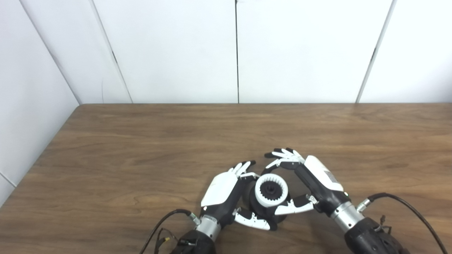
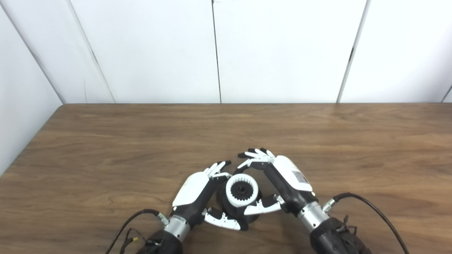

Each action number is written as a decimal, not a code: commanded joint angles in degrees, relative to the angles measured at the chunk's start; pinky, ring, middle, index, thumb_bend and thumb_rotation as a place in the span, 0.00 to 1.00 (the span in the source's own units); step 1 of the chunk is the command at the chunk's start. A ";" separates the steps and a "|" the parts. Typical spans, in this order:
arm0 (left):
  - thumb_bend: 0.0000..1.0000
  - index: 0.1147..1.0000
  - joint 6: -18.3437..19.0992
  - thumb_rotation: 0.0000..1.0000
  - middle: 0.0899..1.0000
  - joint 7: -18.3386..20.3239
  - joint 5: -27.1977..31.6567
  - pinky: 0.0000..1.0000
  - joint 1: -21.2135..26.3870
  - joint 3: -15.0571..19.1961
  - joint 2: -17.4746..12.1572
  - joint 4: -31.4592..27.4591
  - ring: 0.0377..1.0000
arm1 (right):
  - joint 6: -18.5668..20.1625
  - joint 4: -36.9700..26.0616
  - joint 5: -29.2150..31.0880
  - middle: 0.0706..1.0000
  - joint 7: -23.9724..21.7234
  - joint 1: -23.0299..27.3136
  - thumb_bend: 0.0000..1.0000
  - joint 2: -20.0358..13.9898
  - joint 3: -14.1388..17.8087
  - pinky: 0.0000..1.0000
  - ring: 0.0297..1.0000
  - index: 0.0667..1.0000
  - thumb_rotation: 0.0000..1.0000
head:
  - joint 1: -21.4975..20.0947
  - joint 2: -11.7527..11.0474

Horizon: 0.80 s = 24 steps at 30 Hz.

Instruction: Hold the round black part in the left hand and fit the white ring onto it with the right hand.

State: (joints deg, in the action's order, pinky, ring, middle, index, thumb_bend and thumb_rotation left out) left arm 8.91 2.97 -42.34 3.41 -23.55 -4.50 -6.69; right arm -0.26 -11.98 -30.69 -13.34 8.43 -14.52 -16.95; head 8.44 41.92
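White wall panels stand behind a brown wood-grain tabletop (image 1: 141, 141), and all the action sits near its front edge, a little right of the middle.

Furthest left, the left hand (image 1: 221, 193) reaches up from the bottom edge with its back turned upward. Its fingers (image 1: 241, 168) curl around the far left side of the round black part (image 1: 259, 208) while its thumb wraps the near side low down, so it cups the part rather than squeezing it hard.

Next comes the part itself, resting on the tabletop between the two hands, with the white ring (image 1: 271, 190) sitting on top of it, inner teeth facing up around a dark hub. Whether the ring is fully seated cannot be told.

Furthest right, the right hand (image 1: 310, 180) angles in with its fingers (image 1: 284, 155) arched just beyond the ring's far rim and its thumb lying along the near right edge, bracketing the ring loosely.

Both pieces look like rigid, light plastic: stiff and unlikely to deform, though smooth enough to slip. The ring is best taken by its outer rim from opposite sides, and the black part by its wider base.
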 commanded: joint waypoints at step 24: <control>0.98 0.58 -0.16 0.33 0.98 1.19 0.62 0.97 -0.46 0.64 -0.97 -0.67 1.00 | 7.25 -3.04 1.64 1.00 -9.61 0.98 1.00 -5.04 0.09 0.90 1.00 0.88 0.54 | -1.75 -0.77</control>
State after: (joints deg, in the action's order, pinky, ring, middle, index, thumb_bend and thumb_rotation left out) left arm 8.17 2.99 -41.79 3.07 -22.95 -4.98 -6.81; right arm 5.14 -14.29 -28.83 -21.78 8.14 -18.19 -17.45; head 6.68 41.13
